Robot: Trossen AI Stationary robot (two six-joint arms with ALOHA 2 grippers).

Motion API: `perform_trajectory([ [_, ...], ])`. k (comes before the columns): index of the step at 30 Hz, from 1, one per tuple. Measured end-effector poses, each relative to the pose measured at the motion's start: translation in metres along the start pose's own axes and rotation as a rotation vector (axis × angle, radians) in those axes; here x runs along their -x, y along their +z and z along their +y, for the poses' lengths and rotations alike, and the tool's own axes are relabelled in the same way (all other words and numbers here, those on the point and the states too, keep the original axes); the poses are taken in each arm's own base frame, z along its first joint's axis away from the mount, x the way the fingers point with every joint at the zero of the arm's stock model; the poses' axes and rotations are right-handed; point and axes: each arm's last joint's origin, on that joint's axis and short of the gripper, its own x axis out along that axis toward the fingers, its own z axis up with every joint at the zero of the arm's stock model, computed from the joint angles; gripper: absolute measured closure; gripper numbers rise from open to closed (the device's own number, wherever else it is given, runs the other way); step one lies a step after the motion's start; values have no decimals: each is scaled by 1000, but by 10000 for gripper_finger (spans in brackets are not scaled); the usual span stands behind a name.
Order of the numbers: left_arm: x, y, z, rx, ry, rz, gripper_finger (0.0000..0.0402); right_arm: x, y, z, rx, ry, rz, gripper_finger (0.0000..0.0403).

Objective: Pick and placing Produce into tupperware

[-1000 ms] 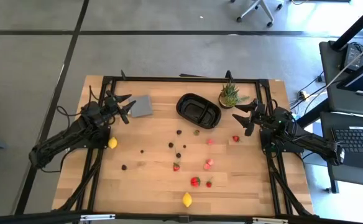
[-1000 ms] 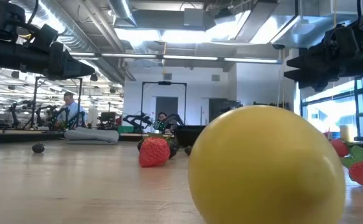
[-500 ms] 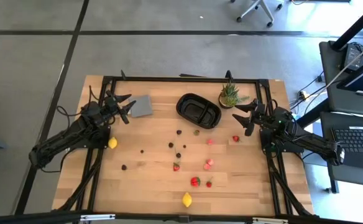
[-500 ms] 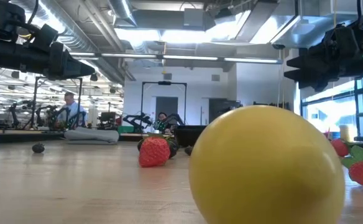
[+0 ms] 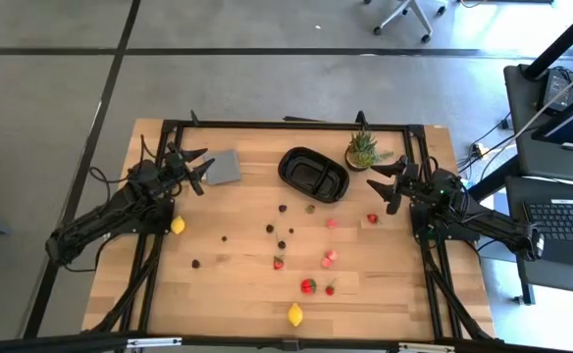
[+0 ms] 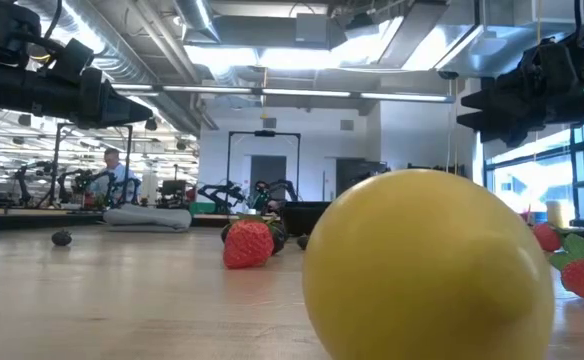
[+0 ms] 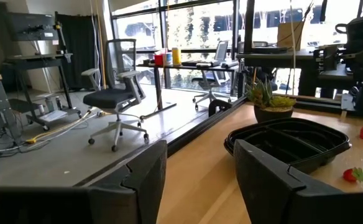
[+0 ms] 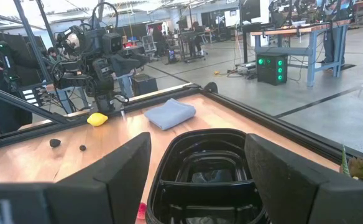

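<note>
Right pincer (image 5: 381, 188): hovering just right of the glossy black oval two-compartment plastic tray (image 5: 314, 174), fingers spread wide, holding nothing. Left pincer (image 5: 196, 169): well to the left of that tray, beside the flat grey square piece (image 5: 224, 168), fingers parted with a clear gap and nothing between them.

Nothing visible inside the tray; all the produce loose on the wooden tabletop (image 5: 228, 284) on the tray's near side. Closest to the right pincer: a small red toy strawberry (image 5: 372, 218), near the tray's right end. Further toward the tabletop's near edge from the tray: more red pieces, dark berry bits, and a yellow toy lemon (image 5: 294, 315). Second yellow lemon (image 5: 178, 225) well left of the tray, beside the left arm.

Probably best to begin with the strawberry beside the right pincer. Worth lowering straight down with fingers straddling the fruit, closing gently, since such a small rounded piece seems likely to squirt aside. Then lift clear of the tray's rim before releasing low over one compartment. Also wise to steer clear of the spiky green potted plant (image 5: 362, 150) just right of the tray.
</note>
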Motion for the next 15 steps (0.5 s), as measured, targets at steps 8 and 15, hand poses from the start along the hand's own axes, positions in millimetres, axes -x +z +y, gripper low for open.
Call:
perform_trajectory([
  [8,0,0,0,0,0,0,227,0,0,0,0,0,0,140],
  [15,0,0,0,0,0,0,222,0,0,0,0,0,0,140],
])
